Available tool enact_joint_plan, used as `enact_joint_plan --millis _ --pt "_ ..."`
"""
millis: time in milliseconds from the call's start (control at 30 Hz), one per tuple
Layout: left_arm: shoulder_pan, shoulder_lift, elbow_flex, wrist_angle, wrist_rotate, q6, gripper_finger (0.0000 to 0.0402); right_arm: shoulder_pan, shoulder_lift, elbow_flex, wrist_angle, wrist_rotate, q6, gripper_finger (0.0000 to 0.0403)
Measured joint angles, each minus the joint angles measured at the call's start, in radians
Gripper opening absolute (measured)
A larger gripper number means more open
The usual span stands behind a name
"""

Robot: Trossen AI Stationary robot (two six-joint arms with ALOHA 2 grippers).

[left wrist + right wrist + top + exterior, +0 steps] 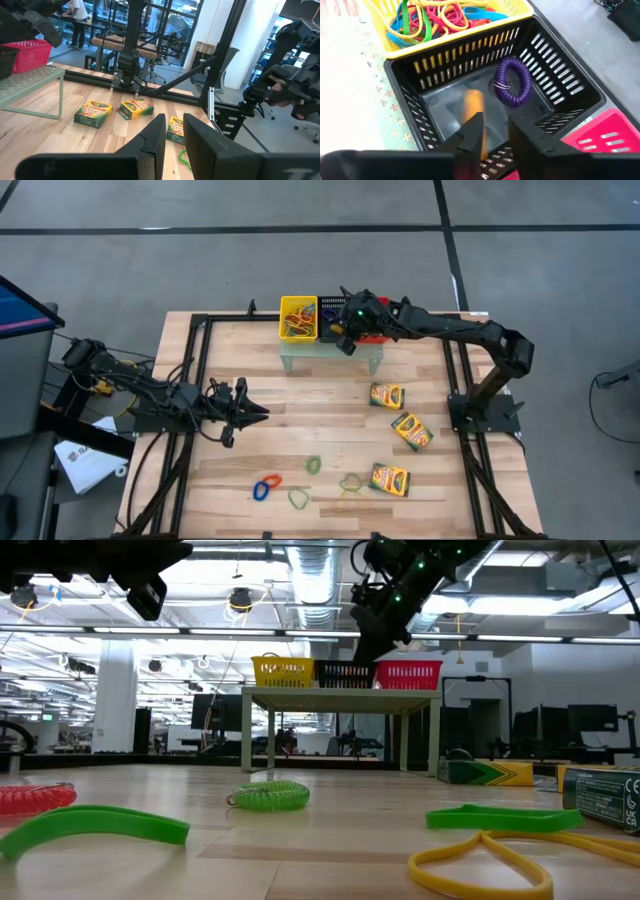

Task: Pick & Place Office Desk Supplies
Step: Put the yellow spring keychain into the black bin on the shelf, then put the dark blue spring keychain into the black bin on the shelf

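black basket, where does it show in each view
High: black basket mid-shelf, under the right gripper.
Low: centre, between yellow and red baskets.
Left wrist: only a dark sliver at the picture's edge.
Right wrist: fills the picture.
Shared landmark: red basket.

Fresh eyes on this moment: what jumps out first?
The right gripper hangs over the black basket on the small green stand, a blurred orange item beneath its fingers beside a purple coil. Next door, the yellow basket is piled with rubber bands. Three crayon boxes and a few loose loops lie on the table; the left gripper waits mid-table.
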Motion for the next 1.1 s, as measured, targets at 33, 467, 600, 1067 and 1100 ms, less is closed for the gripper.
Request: enact_joint_plan --millis 33,467,600,1067,1100 --pt "0.000 0.000 0.000 0.000 0.000 0.000 0.0062 0.000 0.000 0.000 -0.001 0.000 -0.004 0.0107" --pt "-0.033 0.008 0.000 -0.021 0.032 -0.082 0.0058 0.200 -0.398 0.053 -0.157 -0.079 -0.001 0.0143" --pt "-0.118 0.055 0.000 -0.026 0.015 -0.134 0.0032 0.335 -0.584 0.043 -0.258 -0.073 0.081 0.0112" --pt "-0.459 0.535 0.315 -0.282 -0.281 -0.551 0.0000 0.824 -1.022 -0.467 -0.072 0.227 0.291 0.0054" --pt "-0.467 0.564 0.358 -0.348 -0.282 -0.601 0.0000 0.840 -1.037 -0.503 -0.041 0.245 0.291 0.0054"
